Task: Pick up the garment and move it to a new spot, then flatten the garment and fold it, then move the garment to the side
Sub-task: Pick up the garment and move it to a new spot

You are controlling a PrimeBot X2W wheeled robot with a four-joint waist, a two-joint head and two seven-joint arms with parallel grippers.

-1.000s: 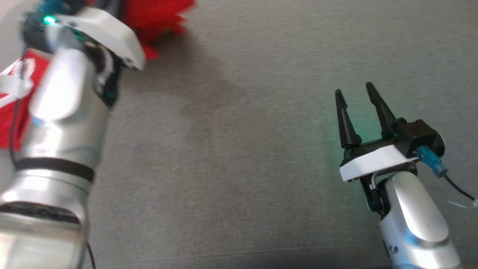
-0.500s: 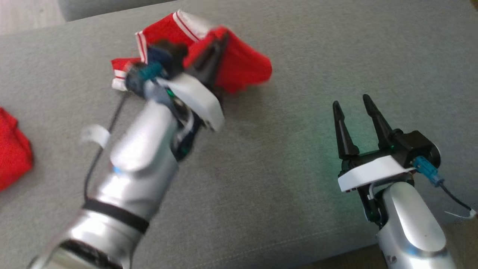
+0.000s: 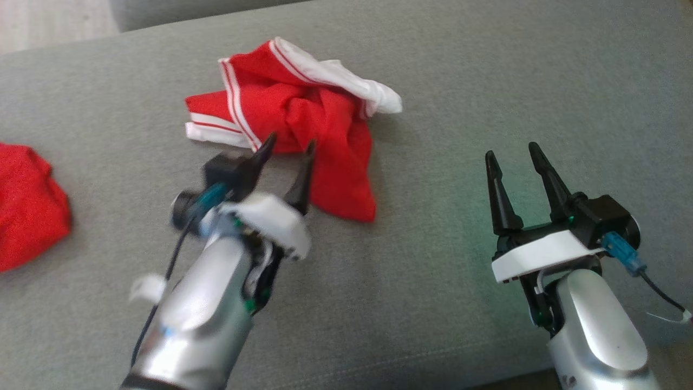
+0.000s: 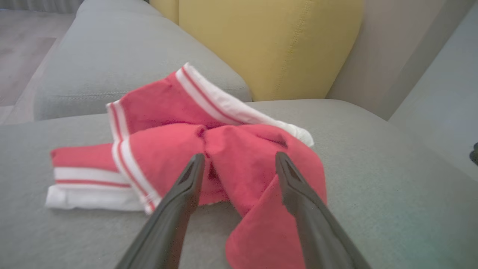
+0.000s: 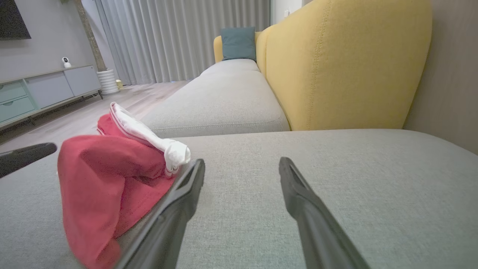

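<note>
The garment [image 3: 303,119] is red with white striped bands and lies crumpled on the grey sofa seat [image 3: 433,81]. It also lies bunched in the left wrist view [image 4: 179,123], and at the left of the right wrist view [image 5: 108,175]. My left gripper [image 3: 288,147] stands open just in front of the heap, fingers apart and holding nothing; in its own view the gripper [image 4: 239,160] points at the red folds. My right gripper [image 3: 512,151] hovers open over bare cushion to the right, empty, seen in its own view [image 5: 241,164].
A second red cloth [image 3: 30,206] lies at the seat's left edge. A yellow backrest [image 5: 347,63] rises behind the seat, with another grey cushion [image 5: 224,97] beyond. Wooden floor [image 5: 93,108] and a low cabinet [image 5: 41,89] lie further off.
My left gripper has let go of the garment, opened and pulled back toward me; the garment now rests in a heap on the seat. The head camera shifted. The right gripper stayed open.
</note>
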